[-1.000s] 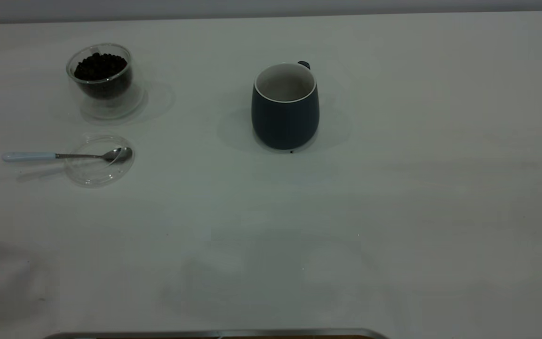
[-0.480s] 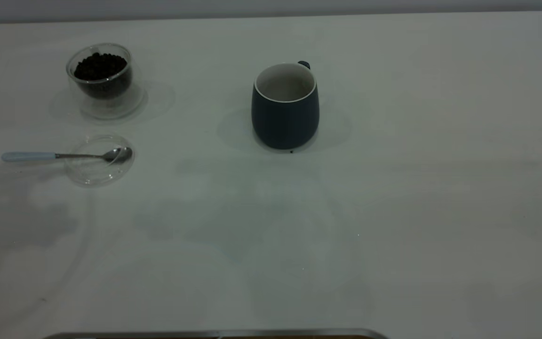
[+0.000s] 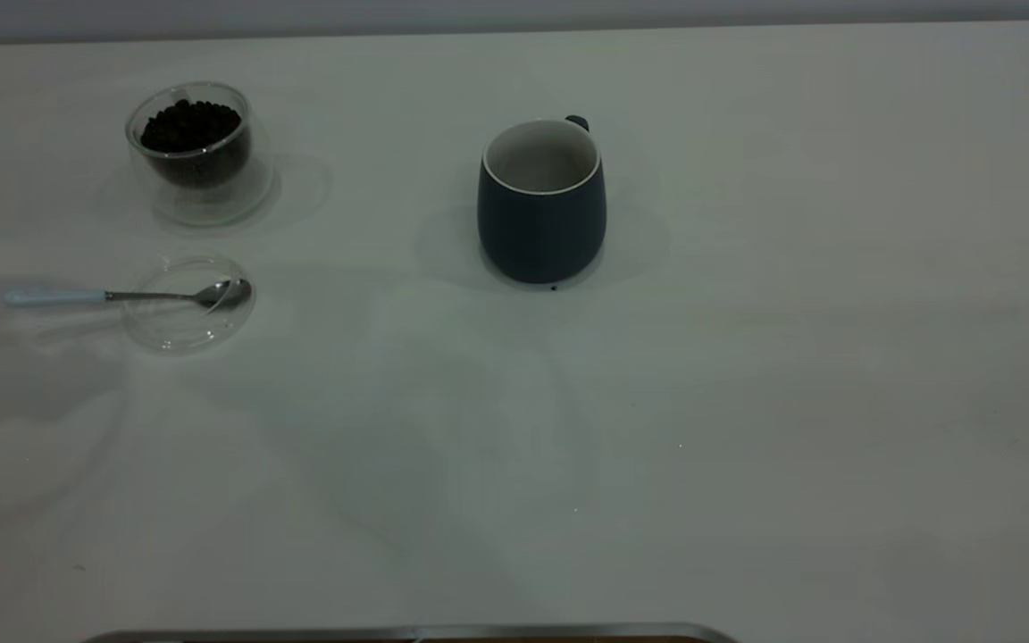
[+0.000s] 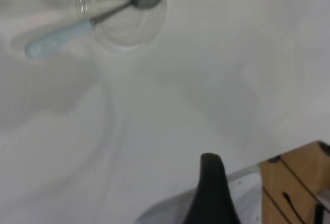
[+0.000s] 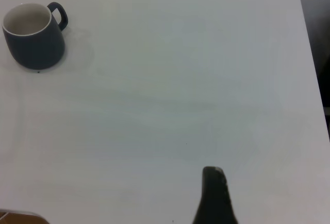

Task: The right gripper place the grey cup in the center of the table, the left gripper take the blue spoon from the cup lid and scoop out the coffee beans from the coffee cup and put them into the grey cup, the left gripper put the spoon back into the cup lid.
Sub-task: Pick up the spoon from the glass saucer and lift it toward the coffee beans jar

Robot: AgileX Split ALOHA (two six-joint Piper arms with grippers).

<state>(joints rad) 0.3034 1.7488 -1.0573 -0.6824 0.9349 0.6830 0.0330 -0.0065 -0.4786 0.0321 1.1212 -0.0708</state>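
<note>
Nothing on the table (image 3: 791,375) has shifted since the earlier frames; only the broad shadows near its left side have drifted and spread, so you can judge an arm is travelling overhead out of the exterior view.

Your grey cup (image 3: 541,204) already stands upright near the middle, handle turned away from the camera, so the next job is the spoon. The coffee cup (image 3: 200,152) sits at the far left, well apart from it, heaped with coffee beans (image 3: 190,125); treat that glass as fragile and easy to tip. Just in front of it lies the cup lid (image 3: 188,329), thin, clear and likely to slide.

The blue spoon (image 3: 54,296) rests with its bowl in the lid and its pale handle sticking out past the rim. Take it there: it looks light, stiff and slippery, so grip mid-handle.

The left gripper (image 4: 212,195) hangs above the table short of the lid; the right gripper (image 5: 215,198) hangs well back from the mug. One dark finger of each shows, so you cannot tell how either's jaws stand.
</note>
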